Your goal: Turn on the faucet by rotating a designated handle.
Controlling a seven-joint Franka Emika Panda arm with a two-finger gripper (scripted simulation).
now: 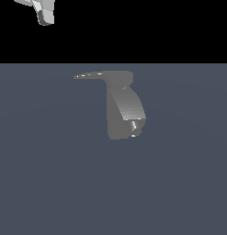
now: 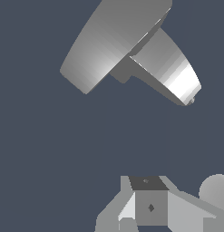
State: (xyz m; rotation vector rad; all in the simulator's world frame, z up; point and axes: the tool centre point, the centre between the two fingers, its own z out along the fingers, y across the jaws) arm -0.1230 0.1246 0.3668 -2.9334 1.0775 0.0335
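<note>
The faucet (image 1: 118, 108) is a matte grey blocky body standing at the middle of the exterior view. Its curved spout ends in a shiny nozzle (image 1: 133, 126). The handle (image 1: 89, 75), a thin tapered lever, sticks out from the faucet's top toward the exterior view's left. Only the lower tip of my gripper (image 1: 45, 17) shows, high up and well to the left of the handle, touching nothing. In the wrist view the faucet (image 2: 111, 45) fills the upper part, with its spout (image 2: 172, 72) beside it. My gripper (image 2: 149, 206) is far from it; whether the fingers are apart is unclear.
A flat dark blue-grey floor (image 1: 50, 183) spreads all around the faucet. Above it the background is black. A pale rounded part of the arm (image 2: 215, 190) shows beside the gripper in the wrist view.
</note>
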